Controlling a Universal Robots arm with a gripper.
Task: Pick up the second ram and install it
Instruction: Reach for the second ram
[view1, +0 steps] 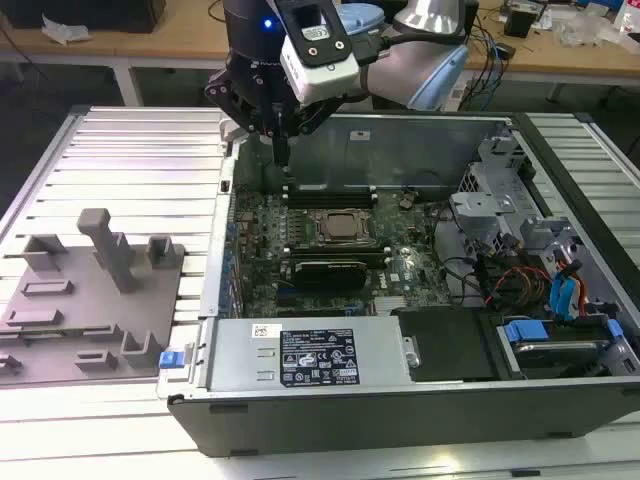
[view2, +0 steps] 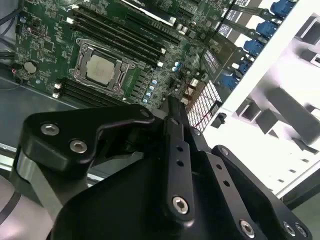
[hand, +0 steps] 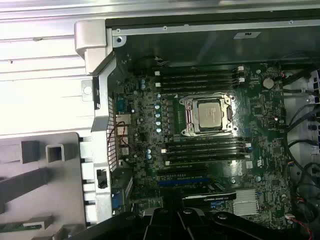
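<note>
Arm (view1: 425, 62): silver-grey tube, pale blue joint caps (view1: 362, 16); white camera box (view1: 318, 50); blue light (view1: 267, 23); black gripper (view1: 283, 152) of hinged plates, silver screws (view2: 180, 204).

Exterior view: high and well back, looking down at an angle across the open computer case (view1: 420, 405), with the grey fixture tray (view1: 90, 290) at the exterior view's left and the arm (view1: 420, 60) at the far side. First wrist view: near, facing almost straight down onto the motherboard (hand: 150, 130), with the gripper (hand: 175, 212) at the frame's edge. Second wrist view: closer and tilted, looking past the gripper across the same board. Shared by all three: the CPU socket (view1: 343, 227) and the memory slots (view1: 330, 195) beside it.
</note>
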